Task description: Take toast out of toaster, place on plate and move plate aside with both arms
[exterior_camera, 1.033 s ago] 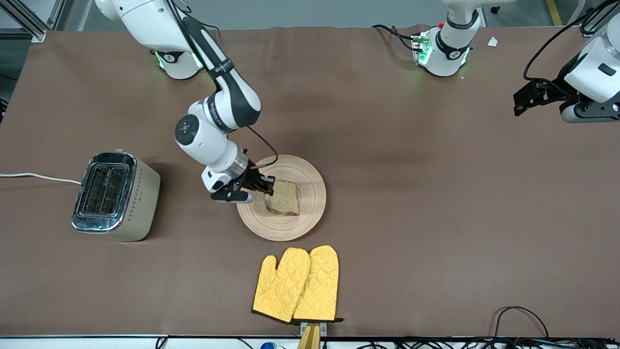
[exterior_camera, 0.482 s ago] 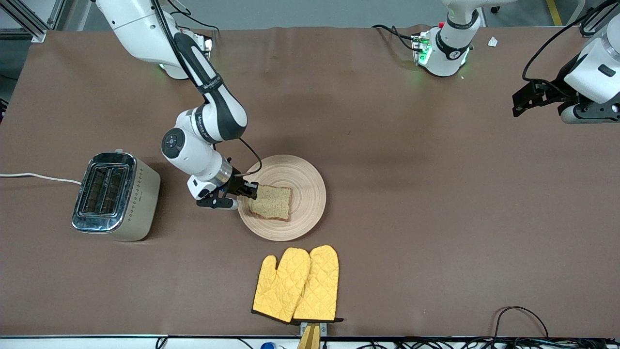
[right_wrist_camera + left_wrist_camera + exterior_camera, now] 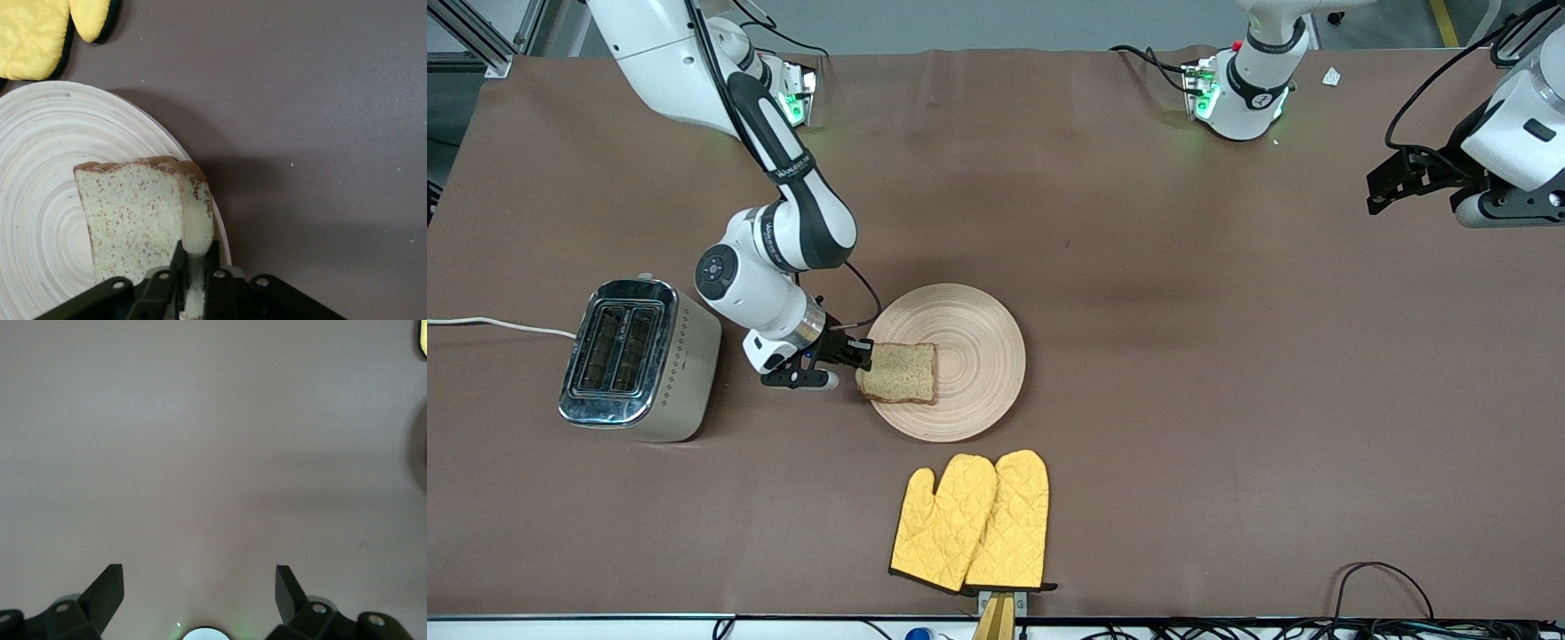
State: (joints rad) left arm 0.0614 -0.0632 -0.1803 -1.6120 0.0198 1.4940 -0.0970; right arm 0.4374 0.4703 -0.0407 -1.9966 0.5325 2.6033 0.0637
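Over the last second the right gripper (image 3: 860, 356) has drawn back toward the toaster (image 3: 639, 359), taking the toast (image 3: 898, 372) with it from the middle of the plate (image 3: 971, 356) to the plate's rim at the right arm's end — the slice now overhangs that rim. The gripper's fingers are clenched on one crust edge of the toast; the right wrist view shows the slice (image 3: 143, 213) pinched between them, its pale grainy face speckled brown and ringed by a darker crust, held over the plate's (image 3: 40, 200) grooved pale wood.

The table (image 3: 1227, 356) is covered edge to edge in a matte brown cloth. Past the edge where the arm bases stand, grey floor and a bit of metal framing show; cables trail along the edge nearest the front camera.

The toaster, a rounded cream body with a shiny chrome top and two slots, sits near the table's short edge at the right arm's end. A pair of quilted yellow oven mitts (image 3: 971, 523) lies close to the middle of the edge nearest the front camera.

The left gripper (image 3: 199, 587) waits over bare cloth near the corner at the left arm's end, its black fingers spread wide with nothing between them.
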